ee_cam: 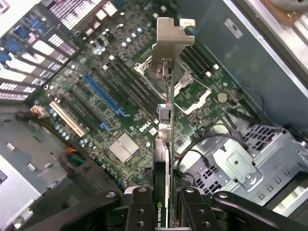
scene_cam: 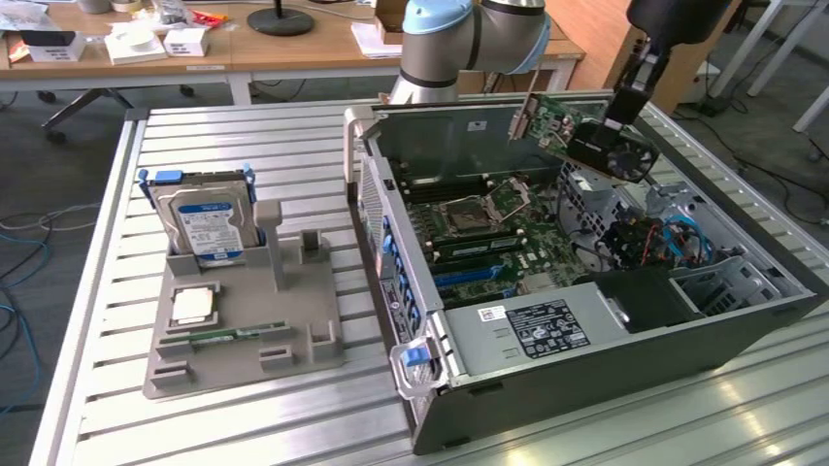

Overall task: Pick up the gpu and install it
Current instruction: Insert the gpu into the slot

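**Robot arm holding the gpu above an open computer case**

A robot arm is hanging over a computer case (scene_cam: 725,325) that is lying open on a slatted metal table (scene_cam: 259,432). Its tool (scene_cam: 622,109) is clamping the gpu (scene_cam: 580,128) by one end, with a finger pressing on each flat face. The card is hovering tilted in the air above the motherboard (scene_cam: 499,228), clear of every slot and touching nothing but the tool. In the wrist view the card is showing edge-on, its silver bracket (ee_cam: 169,41) pointing away from the tool at the far end.

The gpu is looking thin, stiff and probably light, so weight is unlikely to be troubling the grip. It is likely fragile: the exposed board and connector edge are best left untouched. Holding across the flat faces near one end seems a sound choice, though the long free end may be lending the card leverage to twist.

On the exterior view's left, a hard drive (scene_cam: 205,221) is standing upright in a grey holder (scene_cam: 247,340).
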`<state>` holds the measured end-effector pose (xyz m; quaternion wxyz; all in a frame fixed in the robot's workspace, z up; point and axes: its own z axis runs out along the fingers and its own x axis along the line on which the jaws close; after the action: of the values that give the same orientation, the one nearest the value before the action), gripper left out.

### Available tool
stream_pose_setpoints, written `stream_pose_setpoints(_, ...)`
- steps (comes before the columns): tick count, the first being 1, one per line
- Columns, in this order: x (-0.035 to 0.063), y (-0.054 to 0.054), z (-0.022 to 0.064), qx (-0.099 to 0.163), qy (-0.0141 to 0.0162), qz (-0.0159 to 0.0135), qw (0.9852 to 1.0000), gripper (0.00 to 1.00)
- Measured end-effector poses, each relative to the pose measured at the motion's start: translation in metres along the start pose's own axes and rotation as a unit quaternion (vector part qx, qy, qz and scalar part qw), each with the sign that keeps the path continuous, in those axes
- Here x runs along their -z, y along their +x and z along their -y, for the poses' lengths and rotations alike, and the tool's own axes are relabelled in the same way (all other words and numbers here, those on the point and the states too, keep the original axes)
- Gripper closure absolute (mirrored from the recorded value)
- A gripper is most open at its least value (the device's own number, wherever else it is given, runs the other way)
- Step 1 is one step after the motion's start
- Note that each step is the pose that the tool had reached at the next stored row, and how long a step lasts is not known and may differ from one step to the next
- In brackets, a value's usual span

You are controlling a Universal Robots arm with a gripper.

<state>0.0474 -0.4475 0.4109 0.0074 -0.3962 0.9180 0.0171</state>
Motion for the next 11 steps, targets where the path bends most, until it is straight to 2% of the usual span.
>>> stream_pose_setpoints(3,0.0000,0.0000,0.0000,0.027,-0.0004,-0.0010,0.9996,0.74)
stream_pose_setpoints(6,0.0000,0.0000,0.0000,0.054,-0.0009,-0.0020,0.9985,0.74)
stream_pose_setpoints(11,0.0000,0.0000,0.0000,0.100,-0.0017,-0.0036,0.9950,0.74)
